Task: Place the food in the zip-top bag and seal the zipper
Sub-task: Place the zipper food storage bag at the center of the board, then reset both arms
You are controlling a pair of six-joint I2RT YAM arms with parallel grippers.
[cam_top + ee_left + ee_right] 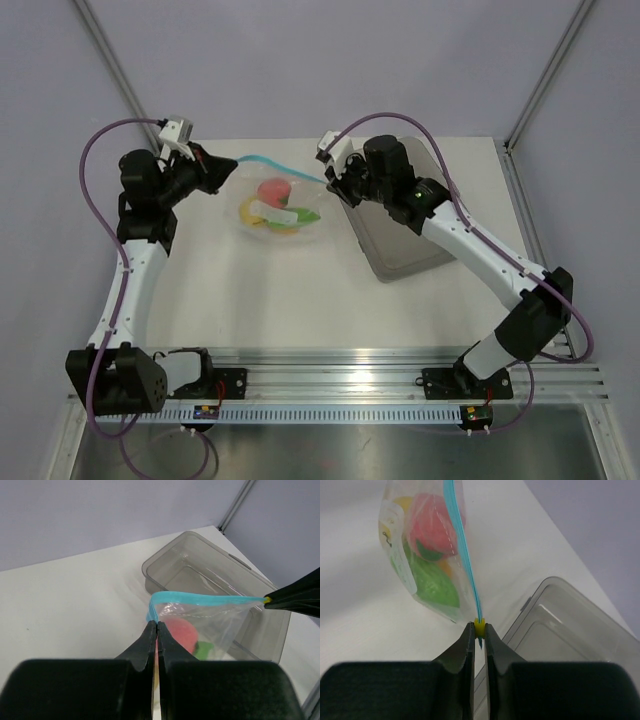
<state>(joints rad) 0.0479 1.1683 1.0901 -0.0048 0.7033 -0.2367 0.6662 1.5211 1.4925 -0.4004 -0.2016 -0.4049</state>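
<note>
The zip-top bag (278,212) hangs clear and crinkly between my two grippers, its lower part clear of the table. Inside it is the food: a red-pink piece (273,189), a yellow one (254,211) and a green one (306,215). The light blue zipper (280,167) runs taut along the bag's top edge. My left gripper (157,624) is shut on the bag's corner at the zipper's left end. At the other end my right gripper (479,627) is shut on the zipper's small yellow slider (479,625). The zipper (462,545) looks pressed together along its length.
A grey translucent tray (405,258) lies on the table right of the bag, under my right arm. In the left wrist view this tray (210,562) sits just behind the bag. Metal frame posts stand at the table's back corners.
</note>
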